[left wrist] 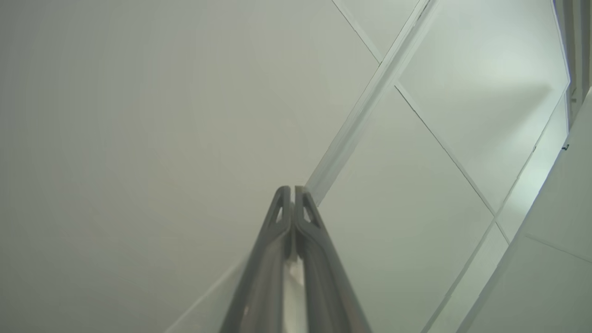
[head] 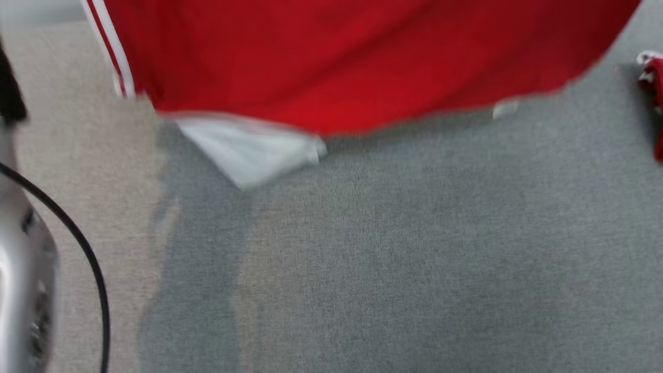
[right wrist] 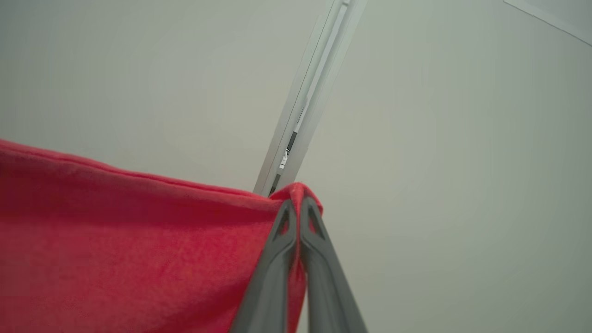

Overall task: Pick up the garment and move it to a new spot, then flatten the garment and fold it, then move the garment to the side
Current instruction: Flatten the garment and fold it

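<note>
Garment hung, long axis L-R; R claw pinches edge, L claw closed on something pale

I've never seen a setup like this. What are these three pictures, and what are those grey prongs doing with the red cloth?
These come from a two-armed robot. The head camera looks down at a grey surface, with a red garment hanging blurred above it; its white part dangles low. The other two cameras sit on the wrists, pointing up at pale panels. The prongs are gripper fingers. The right gripper is pinched shut on the red cloth's edge. The left gripper is shut too, with something pale between its fingers lower down; I cannot tell what. A second red item lies at the right edge.
</note>
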You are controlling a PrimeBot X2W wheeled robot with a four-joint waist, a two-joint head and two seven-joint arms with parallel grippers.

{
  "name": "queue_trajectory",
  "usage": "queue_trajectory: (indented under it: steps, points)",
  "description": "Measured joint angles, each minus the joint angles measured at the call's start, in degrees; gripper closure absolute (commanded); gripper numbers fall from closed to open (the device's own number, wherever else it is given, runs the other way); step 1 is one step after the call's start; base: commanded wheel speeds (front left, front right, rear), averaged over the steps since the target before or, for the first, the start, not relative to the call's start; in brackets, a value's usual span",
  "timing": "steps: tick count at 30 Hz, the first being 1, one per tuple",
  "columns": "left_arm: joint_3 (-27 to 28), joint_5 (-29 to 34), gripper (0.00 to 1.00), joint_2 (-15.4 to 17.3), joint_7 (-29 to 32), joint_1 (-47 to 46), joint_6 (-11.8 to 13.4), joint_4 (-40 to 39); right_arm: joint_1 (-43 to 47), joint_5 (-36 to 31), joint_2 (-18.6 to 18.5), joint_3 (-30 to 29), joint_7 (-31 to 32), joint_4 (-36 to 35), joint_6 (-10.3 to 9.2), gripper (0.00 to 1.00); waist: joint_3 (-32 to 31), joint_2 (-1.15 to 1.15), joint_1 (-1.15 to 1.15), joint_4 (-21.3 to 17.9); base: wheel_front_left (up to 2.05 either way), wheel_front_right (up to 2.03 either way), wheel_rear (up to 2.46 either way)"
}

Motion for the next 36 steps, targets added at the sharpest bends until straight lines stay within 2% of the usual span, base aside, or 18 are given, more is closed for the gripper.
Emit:
queue_trajectory:
  steps: [3,6,9,12,14,16,20,22,28,36]
  points:
    - [-0.74,2.98,1.0,0.68,-3.85,-9.65,-2.42,6.27,-8.89,-1.08,2.04,0.44,-4.3,6.17,0.0,1.0,4.31,0.0,0.0,-0.31,0.0,0.0,0.0]
    - [0.19,3.82,1.0,-0.44,-9.68,-17.27,-4.25,11.33,-16.03,-4.58,4.1,-0.33,-11.1,11.82,0.0,1.0,8.18,0.0,0.0,-0.6,0.0,0.0,0.0]
    - [0.96,3.66,1.0,-2.03,-14.49,-23.24,-6.97,15.23,-21.14,-7.75,6.78,-3.55,-16.38,17.59,0.0,1.0,11.43,0.0,0.0,-0.78,0.0,0.0,0.0]
    - [1.11,3.64,1.0,-3.02,-17.93,-26.54,-9.45,19.11,-23.32,-8.62,9.23,-7.75,-18.15,23.23,0.0,1.0,14.14,0.0,0.0,-0.68,0.0,0.0,0.0]
    - [0.75,3.63,1.0,-3.69,-19.13,-26.61,-10.85,22.05,-23.34,-6.23,11.7,-10.78,-18.64,27.04,0.0,1.0,15.63,0.0,0.0,-0.45,0.0,0.0,0.0]
    - [-0.19,3.69,1.0,-4.01,-19.64,-26.03,-12.65,24.66,-22.84,-5.58,13.13,-10.9,-19.05,29.74,0.01,1.0,16.87,0.0,0.0,-0.11,0.0,0.0,0.0]
    - [-2.25,4.47,1.0,-4.32,-21.06,-22.96,-15.84,29.03,-19.23,-1.9,14.56,-11.9,-19.28,35.29,0.0,1.0,18.68,0.0,0.0,1.1,0.0,0.0,0.0]
    - [-3.61,5.1,1.0,-4.55,-21.15,-20.95,-17.17,31.44,-16.45,-2.16,14.82,-10.38,-19.28,37.73,-0.01,1.0,19.34,0.0,0.0,1.77,0.0,0.0,0.0]
    - [-6.82,6.26,1.0,-4.72,-22.79,-14.31,-19.54,37.3,-9.67,-0.55,15.47,-8.93,-19.36,36.61,0.0,1.0,19.38,0.0,0.0,3.42,0.0,0.0,0.0]
    - [-11.62,7.27,1.0,-3.35,-23.64,-5.16,-20.42,40.79,0.99,3.36,13.51,-5.9,-19.47,33.94,0.0,1.0,15.01,0.0,0.0,4.26,0.0,0.0,0.0]
